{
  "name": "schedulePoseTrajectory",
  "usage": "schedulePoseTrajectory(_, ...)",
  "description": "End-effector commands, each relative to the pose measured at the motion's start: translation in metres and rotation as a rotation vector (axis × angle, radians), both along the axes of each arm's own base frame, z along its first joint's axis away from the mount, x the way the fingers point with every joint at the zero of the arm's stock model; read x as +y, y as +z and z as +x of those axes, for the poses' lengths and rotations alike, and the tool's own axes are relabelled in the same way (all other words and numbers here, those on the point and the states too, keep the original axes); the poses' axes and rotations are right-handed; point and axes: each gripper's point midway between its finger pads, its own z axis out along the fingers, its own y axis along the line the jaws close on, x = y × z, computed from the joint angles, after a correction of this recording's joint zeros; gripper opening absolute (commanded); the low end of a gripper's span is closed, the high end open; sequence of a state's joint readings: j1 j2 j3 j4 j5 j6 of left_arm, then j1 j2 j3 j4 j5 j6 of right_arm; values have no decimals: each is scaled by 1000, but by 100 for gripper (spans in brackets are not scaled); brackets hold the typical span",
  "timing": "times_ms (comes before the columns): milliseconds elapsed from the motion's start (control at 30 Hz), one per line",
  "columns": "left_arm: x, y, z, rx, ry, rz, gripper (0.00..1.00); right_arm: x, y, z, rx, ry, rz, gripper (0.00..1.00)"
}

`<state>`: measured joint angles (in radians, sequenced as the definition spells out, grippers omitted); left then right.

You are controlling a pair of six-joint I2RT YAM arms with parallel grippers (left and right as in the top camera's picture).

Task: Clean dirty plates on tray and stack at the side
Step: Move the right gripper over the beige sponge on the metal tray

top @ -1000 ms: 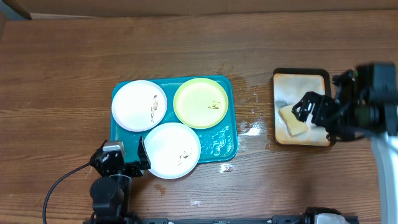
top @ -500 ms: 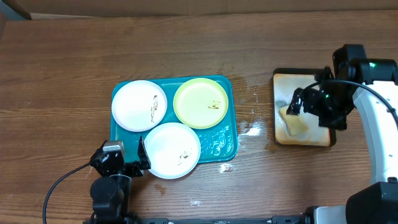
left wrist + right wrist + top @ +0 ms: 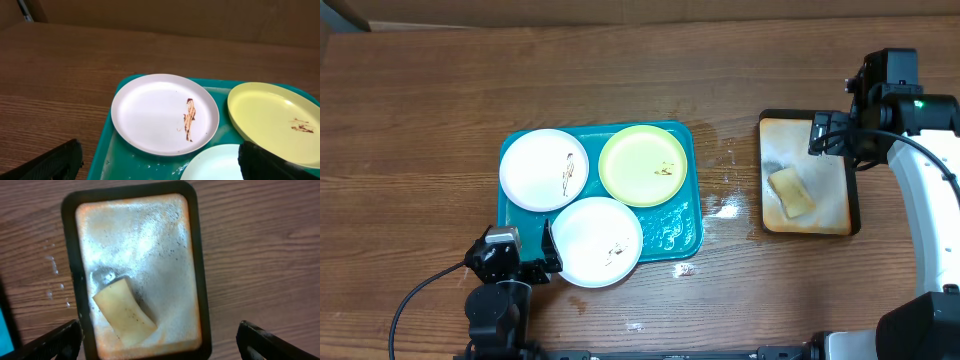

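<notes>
My right jaws, wide and empty like my left jaws, have backed off the sponge [image 3: 791,192] to the rusty tray's [image 3: 805,233] far edge, so the plates [image 3: 544,168] stay dirty.

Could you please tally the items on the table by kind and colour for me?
White plates: 2
Yellow-green plate: 1
Teal tray: 1
Black-rimmed tray: 1
Yellow sponge: 1
Total: 6
</notes>
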<state>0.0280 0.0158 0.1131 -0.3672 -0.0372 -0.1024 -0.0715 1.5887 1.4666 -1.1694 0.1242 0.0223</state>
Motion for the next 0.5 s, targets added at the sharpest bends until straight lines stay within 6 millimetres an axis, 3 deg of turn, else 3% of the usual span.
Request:
schedulePoseTrajectory(0,1,1,0,-12,3,-7,100,-7,4,-4,2,-55,-17,100)
schedulePoseTrajectory(267,1,1,0,-12,3,-7,100,-8,-50,-37,141,-124,-6,100)
schedulePoseTrajectory(367,1,1,0,-12,3,-7,100,5,-65,-42,161,-108,63,100)
schedulePoseTrajectory(467,1,1,0,-12,3,-7,100,32,-67,-36,141,-66,222,100)
